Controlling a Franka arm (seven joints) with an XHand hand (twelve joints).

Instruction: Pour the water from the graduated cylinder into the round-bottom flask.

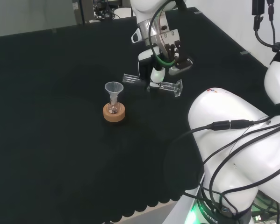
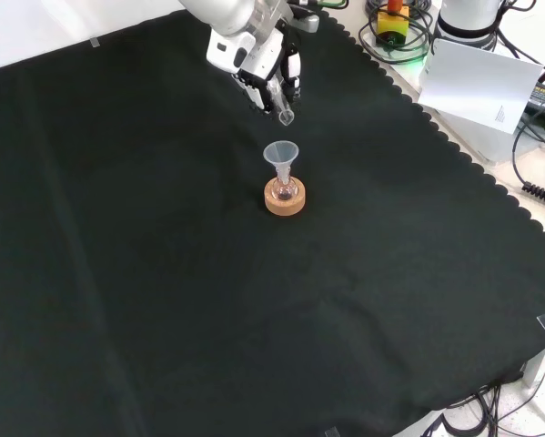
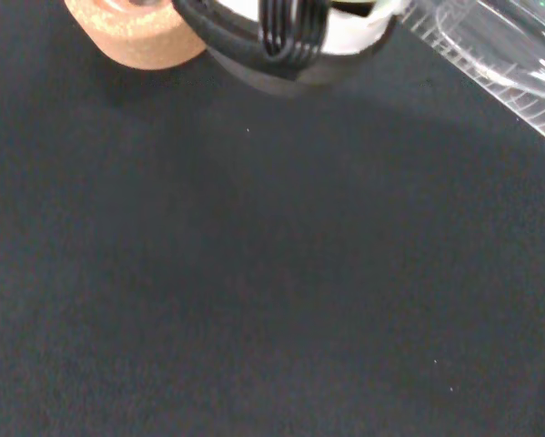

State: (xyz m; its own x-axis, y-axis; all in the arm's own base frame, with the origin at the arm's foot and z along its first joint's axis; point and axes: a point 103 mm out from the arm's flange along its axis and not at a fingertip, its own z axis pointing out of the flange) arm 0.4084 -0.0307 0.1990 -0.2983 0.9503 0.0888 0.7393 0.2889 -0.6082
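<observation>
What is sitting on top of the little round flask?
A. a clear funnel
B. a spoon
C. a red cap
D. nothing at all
A: a clear funnel stands in the neck of the flask, which rests on a cork ring; the front view shows the same funnel above the ring.

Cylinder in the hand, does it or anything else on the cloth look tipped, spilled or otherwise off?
The cylinder lies nearly on its side in the hand, mouth toward the funnel, which fits pouring. The funnel sits upright in the flask on its cork ring. No spill shows on the cloth. Nothing stands out.
</observation>
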